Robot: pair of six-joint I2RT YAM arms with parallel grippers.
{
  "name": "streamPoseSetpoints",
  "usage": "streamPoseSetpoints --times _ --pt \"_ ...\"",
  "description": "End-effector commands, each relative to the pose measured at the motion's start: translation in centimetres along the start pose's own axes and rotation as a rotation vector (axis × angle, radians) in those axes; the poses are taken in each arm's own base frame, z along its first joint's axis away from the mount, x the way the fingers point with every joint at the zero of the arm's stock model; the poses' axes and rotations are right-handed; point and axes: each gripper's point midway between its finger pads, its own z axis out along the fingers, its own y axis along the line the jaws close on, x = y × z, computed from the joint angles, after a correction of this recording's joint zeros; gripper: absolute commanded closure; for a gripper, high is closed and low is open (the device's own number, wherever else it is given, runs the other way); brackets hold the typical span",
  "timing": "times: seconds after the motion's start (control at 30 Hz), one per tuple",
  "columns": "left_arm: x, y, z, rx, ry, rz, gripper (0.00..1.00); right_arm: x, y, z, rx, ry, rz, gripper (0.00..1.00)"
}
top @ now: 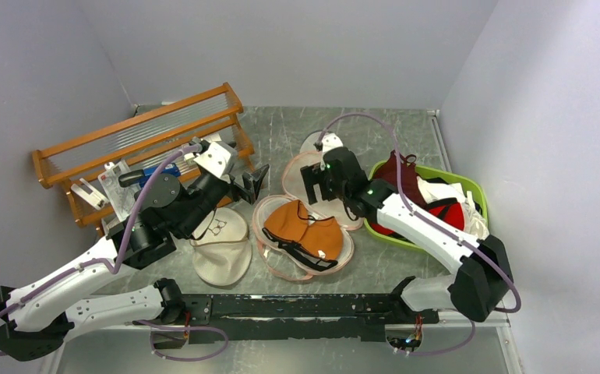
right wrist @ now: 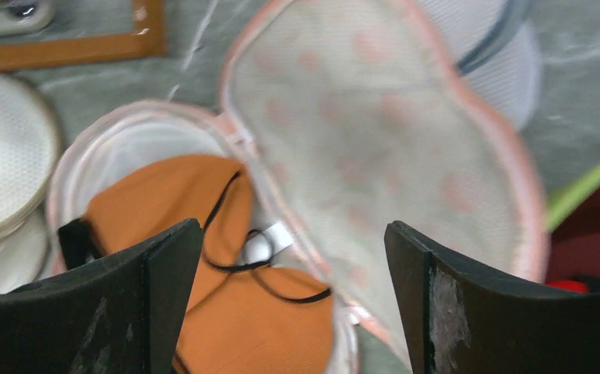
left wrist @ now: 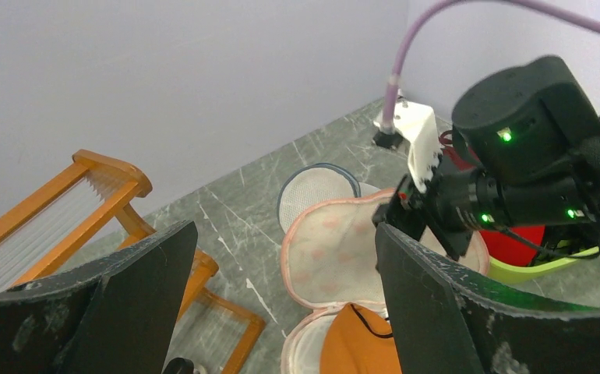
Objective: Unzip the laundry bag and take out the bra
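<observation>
The pale pink laundry bag (top: 263,234) lies unzipped in the middle of the table. Its lid (top: 297,181) is folded back toward the far side, and also shows in the wrist views (left wrist: 336,249) (right wrist: 375,117). The orange bra (top: 305,230) with black trim sits in the bag's near half (right wrist: 164,195) (left wrist: 359,347). My right gripper (top: 318,187) (right wrist: 293,234) hangs open well above the lid, holding nothing. My left gripper (top: 254,181) (left wrist: 281,234) is open and raised, left of the bag and pointing toward it.
A wooden rack (top: 137,136) stands at the back left. A cream mesh bag (top: 220,249) lies under my left arm. A round white mesh pouch (top: 312,142) sits behind the lid. A green basket (top: 472,187) with red garments is at the right.
</observation>
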Motion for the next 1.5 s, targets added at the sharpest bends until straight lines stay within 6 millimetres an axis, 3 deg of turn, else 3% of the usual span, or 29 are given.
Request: streamPoseSetpoints --times 0.0,0.1,0.23,0.37,0.63,0.8,0.97,1.07,1.3,1.47 --pt "-1.3 0.3 -0.3 -0.005 -0.034 -0.004 0.04 2.4 5.5 0.3 -0.299 0.006 0.106 0.1" --pt "-1.2 0.3 -0.2 -0.005 -0.032 -0.003 0.04 3.5 6.6 1.6 -0.357 0.026 0.147 0.07" --pt "-1.2 0.0 -0.2 0.008 -0.029 -0.005 0.04 4.9 6.0 3.7 -0.423 0.089 0.271 0.08" --pt "-1.1 0.0 -0.2 0.009 -0.029 -0.006 0.04 5.3 6.3 4.5 -0.472 0.09 0.336 0.06" --pt "-1.0 -0.2 0.0 0.013 -0.023 -0.002 0.04 9.3 6.5 7.7 -0.331 0.189 0.323 0.05" --pt "-0.6 -0.3 0.2 0.01 -0.01 0.009 0.04 10.6 9.8 8.0 -0.39 0.248 0.316 0.05" --pt "-0.6 -0.1 0.2 0.003 -0.01 0.015 0.04 8.5 15.5 5.9 -0.643 0.202 0.404 0.05" --pt "-0.5 0.0 0.1 -0.003 -0.009 0.019 0.03 7.2 16.9 5.2 -0.733 0.182 0.46 0.05" --pt "-0.5 0.1 0.1 -0.011 -0.006 0.026 0.03 5.0 17.4 3.7 -0.805 0.141 0.448 0.05" --pt "-0.7 0.1 0.0 -0.007 -0.012 0.022 0.03 3.5 13.4 3.7 -0.661 0.079 0.4 0.03"
